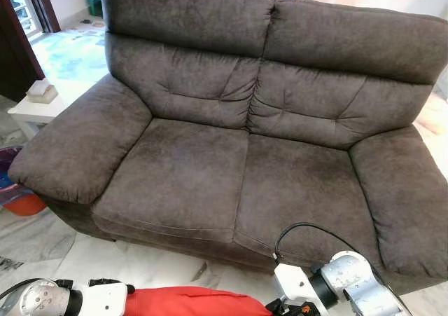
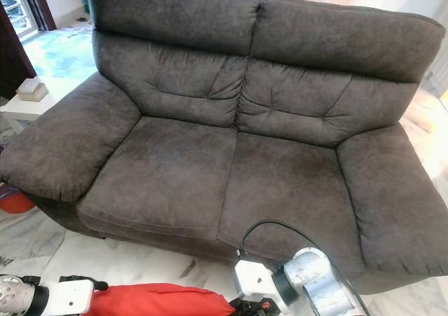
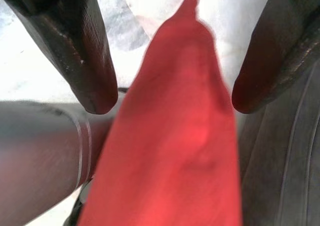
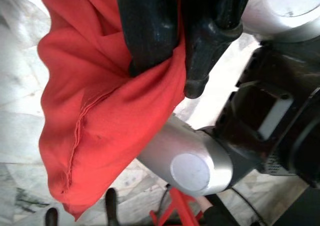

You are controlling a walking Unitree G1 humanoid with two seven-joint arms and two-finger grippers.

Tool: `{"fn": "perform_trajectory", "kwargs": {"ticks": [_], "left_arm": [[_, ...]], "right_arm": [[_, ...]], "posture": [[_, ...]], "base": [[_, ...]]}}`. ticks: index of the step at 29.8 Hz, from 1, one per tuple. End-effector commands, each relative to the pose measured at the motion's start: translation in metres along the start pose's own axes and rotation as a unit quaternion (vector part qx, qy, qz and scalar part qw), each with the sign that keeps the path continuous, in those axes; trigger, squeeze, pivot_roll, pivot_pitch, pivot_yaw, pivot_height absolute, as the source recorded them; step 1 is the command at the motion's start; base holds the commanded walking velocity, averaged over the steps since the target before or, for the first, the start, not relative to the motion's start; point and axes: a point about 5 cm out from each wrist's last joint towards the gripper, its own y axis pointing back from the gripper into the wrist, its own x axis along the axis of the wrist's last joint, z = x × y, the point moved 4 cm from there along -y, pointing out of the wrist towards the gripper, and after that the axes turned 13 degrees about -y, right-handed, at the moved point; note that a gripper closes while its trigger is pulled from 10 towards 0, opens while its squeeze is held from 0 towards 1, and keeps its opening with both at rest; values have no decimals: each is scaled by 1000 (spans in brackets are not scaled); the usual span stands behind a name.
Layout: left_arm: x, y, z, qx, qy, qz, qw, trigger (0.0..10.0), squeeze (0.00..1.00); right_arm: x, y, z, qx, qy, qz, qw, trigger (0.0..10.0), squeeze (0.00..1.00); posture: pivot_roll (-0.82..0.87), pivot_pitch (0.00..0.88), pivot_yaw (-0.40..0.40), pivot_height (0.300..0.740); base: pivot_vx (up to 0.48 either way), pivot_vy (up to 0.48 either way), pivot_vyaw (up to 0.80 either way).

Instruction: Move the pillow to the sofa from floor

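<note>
Right pincer (image 4: 172, 70): fingers closed tight on a fold of the red pillow (image 4: 100, 105); cloth bunched and pinched between the two black tips, the rest of the fabric hanging slack below the grip, a stitched seam running down its side.

Left pincer (image 3: 167, 103): fingers spread wide, one black tip on either side of the pillow's (image 3: 175, 151) red ridge. The cloth lies in the gap between them; whether either tip touches it, cannot tell. The fingers do not clamp it.

Pillow in the head views: a low red mound (image 1: 185, 302) at the bottom edge of the picture, between the left arm's (image 1: 52, 298) white and silver wrist and the right arm's (image 1: 343, 277) silver joint. It sits in front of the sofa's front edge, over the pale marble floor (image 1: 140, 263), not on the seat. Surface smooth, plain red, no pattern; a pointed corner shows in the left wrist view.

Sofa (image 1: 245, 155): dark grey-brown two-seater, both seat cushions bare. A black cable (image 1: 301, 228) loops from the right wrist up over the front of the right-hand cushion.

A small white side table (image 1: 35, 109) stands beside the sofa's left armrest, with a box (image 1: 40, 90) on it
</note>
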Motion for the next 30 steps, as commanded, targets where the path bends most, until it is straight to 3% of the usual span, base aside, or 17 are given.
{"fn": "perform_trajectory", "kwargs": {"ticks": [1,8,21,30], "left_arm": [[-5,3,1,-2,-3,-12,1000,10000,0],[-6,1,-1,6,-2,-7,1000,10000,0],[0,-20,14,-45,-16,8,999,10000,0],[0,-33,20,-51,1,10,999,10000,0]], "right_arm": [[17,1,-8,24,32,27,999,10000,0],[15,2,-14,32,31,22,999,10000,0],[23,6,-14,30,37,29,998,10000,0],[27,9,-16,30,38,35,998,10000,0]], "posture": [[197,93,-82,740],[189,84,-83,740],[173,68,-83,740],[165,71,-87,740]], "base": [[0,0,0],[0,0,0],[0,0,0],[0,0,0]]}}
